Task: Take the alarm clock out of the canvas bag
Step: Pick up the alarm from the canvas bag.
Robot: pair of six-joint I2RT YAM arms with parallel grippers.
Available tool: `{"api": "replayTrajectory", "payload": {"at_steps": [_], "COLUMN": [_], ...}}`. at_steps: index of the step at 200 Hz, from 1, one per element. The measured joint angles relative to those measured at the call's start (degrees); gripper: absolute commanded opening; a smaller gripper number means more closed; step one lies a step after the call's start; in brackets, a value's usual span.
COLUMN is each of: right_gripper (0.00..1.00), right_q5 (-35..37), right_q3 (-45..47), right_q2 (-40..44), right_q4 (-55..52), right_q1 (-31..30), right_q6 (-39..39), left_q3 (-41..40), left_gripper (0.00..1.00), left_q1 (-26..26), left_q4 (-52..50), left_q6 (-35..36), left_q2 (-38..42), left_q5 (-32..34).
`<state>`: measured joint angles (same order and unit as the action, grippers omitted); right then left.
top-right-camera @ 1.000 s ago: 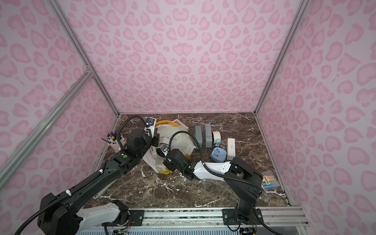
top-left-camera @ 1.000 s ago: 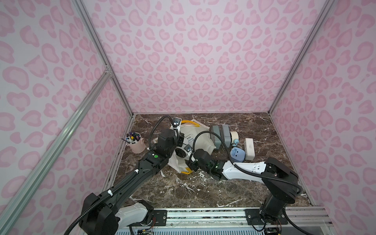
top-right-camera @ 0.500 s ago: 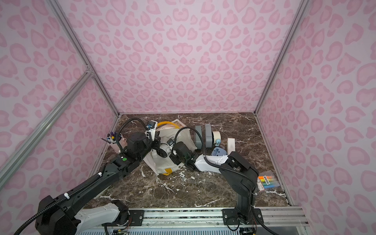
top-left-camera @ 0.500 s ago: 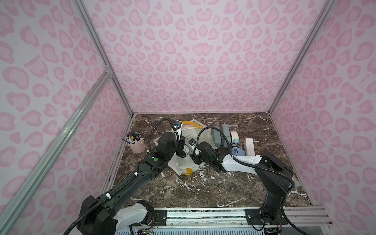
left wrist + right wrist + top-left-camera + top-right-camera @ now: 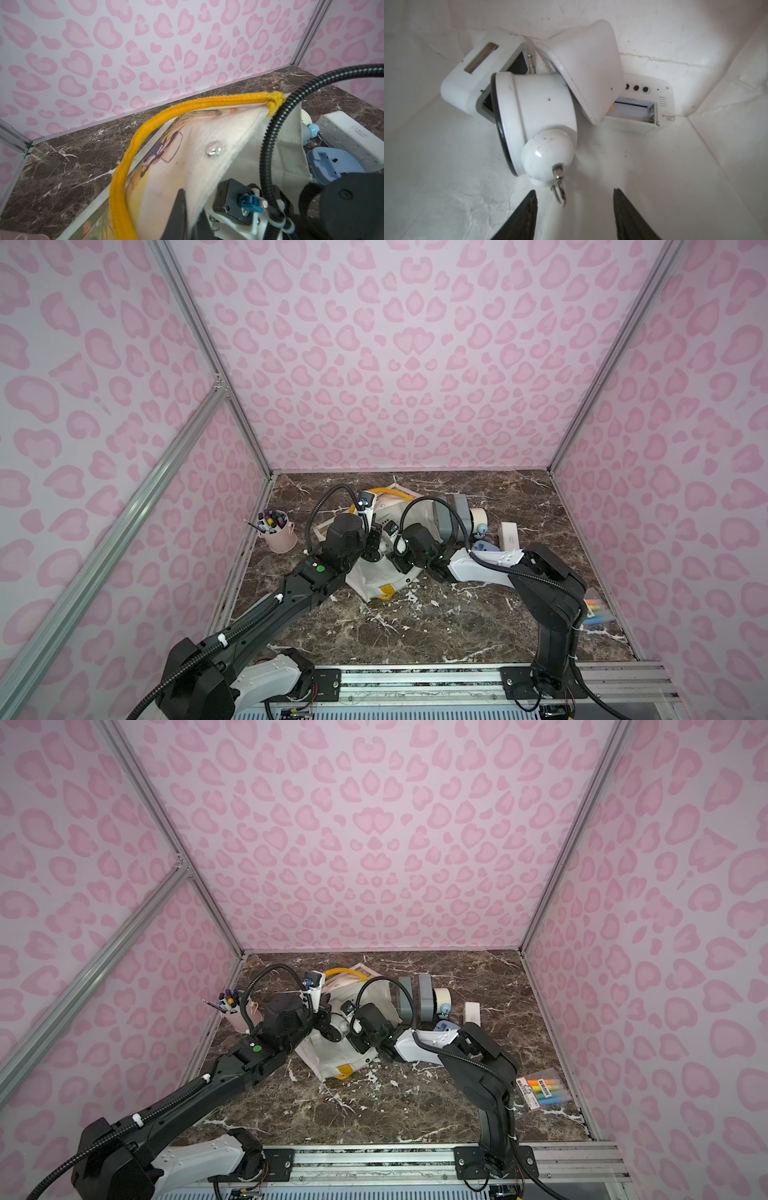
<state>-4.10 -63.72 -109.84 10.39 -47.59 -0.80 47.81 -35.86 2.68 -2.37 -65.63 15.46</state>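
White clocks (image 5: pixel 456 83) crowd the alarm clock (image 5: pixel 537 116) inside the canvas bag (image 5: pixel 675 176).

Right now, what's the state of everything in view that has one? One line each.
canvas bag: lying down, mouth held open.
left claw: shut on the bag's rim.
right claw: open, inside the bag, gripping nothing.
round white alarm clock: in the bag, on its side, not gripped.
white rectangular clock: in the bag, battery bay open.
pen bucket: upright.

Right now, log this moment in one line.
phase: pre-grasp | left gripper: shut on canvas bag rim | right gripper: open, inside bag, facing alarm clock | clock: not gripped
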Motion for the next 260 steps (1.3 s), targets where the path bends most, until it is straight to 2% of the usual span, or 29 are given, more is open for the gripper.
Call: {"api": "replayTrajectory", "payload": {"at_steps": [58,88,113,176,229,260], "right_gripper": [0.47,0.39,0.35,0.19,0.13,0.06], "right_q5": [-5.6,-8.8,-10.4,-11.7,-12.6,-12.8], "right_q3": [-2.3,-3.8,-4.0,-4.4,-5.2,-5.5], "right_q2": [-1.8,-3.2,-3.5,-3.5,-3.4,-3.4], "right_q4": [-1.0,-1.6,-2.7,-3.3,-3.7,-4.3], "right_q1": [1.0,1.0,0.9,1.0,1.0,1.0], "right_q6": [0.2,0.2,0.4,1.6,2.3,2.6], "left_q3": [0.0,0.0,0.0,0.0,0.0,0.0], "left_gripper": [0.03,0.03,0.03,0.03,0.03,0.03], "left_q1": [0.0,0.0,0.0,0.0,0.0,0.0], "left_q4": [0.0,0.0,0.0,0.0,0.0,0.0], "left_q6": [-0.2,-0.6,-0.6,-0.6,-0.6,-0.5], "left_q2": [0.0,-0.1,-0.1,-0.2,-0.2,-0.2], "left_q5": [1.0,1.3,1.5,1.9,2.4,2.7]}}
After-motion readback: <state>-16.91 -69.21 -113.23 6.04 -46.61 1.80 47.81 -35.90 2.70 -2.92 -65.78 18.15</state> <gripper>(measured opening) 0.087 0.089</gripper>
